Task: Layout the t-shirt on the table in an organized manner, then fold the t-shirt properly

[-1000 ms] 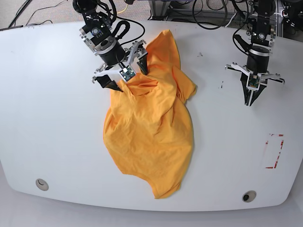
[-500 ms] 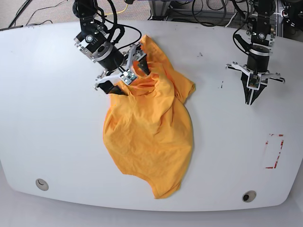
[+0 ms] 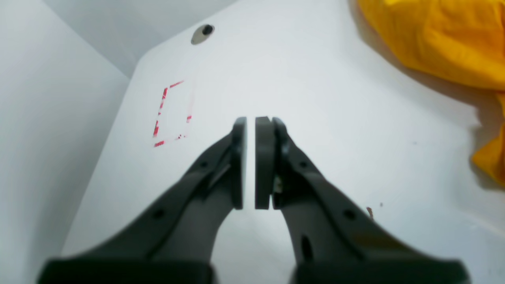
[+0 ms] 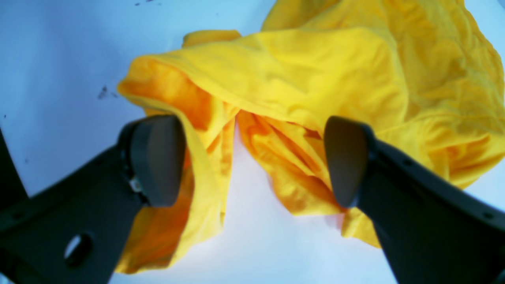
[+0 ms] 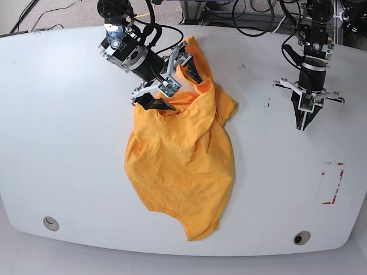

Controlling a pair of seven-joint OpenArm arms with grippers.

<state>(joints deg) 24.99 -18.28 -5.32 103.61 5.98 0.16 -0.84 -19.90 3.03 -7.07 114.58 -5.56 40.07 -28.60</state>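
The orange-yellow t-shirt (image 5: 180,160) lies crumpled in the middle of the white table (image 5: 63,143), its upper part bunched in folds. My right gripper (image 5: 174,87) stands open over that upper bunch. In the right wrist view, its two fingers (image 4: 156,157) straddle loose folds of the t-shirt (image 4: 315,71), with bare table showing between them. My left gripper (image 5: 302,121) hangs shut over bare table well to the right of the shirt. In the left wrist view, the left gripper (image 3: 251,130) holds nothing, and the t-shirt (image 3: 434,39) shows at the upper right.
A red-tape rectangle outline (image 5: 332,183) marks the table's right side, also visible as red tape (image 3: 169,114) in the left wrist view. Round grommets sit near the front edge at left (image 5: 50,223) and right (image 5: 301,237). Cables (image 5: 252,17) crowd the far edge.
My right gripper has turned and shifted up and to the right over the shirt's top, and the upper folds have moved with it. The left arm has stayed still.
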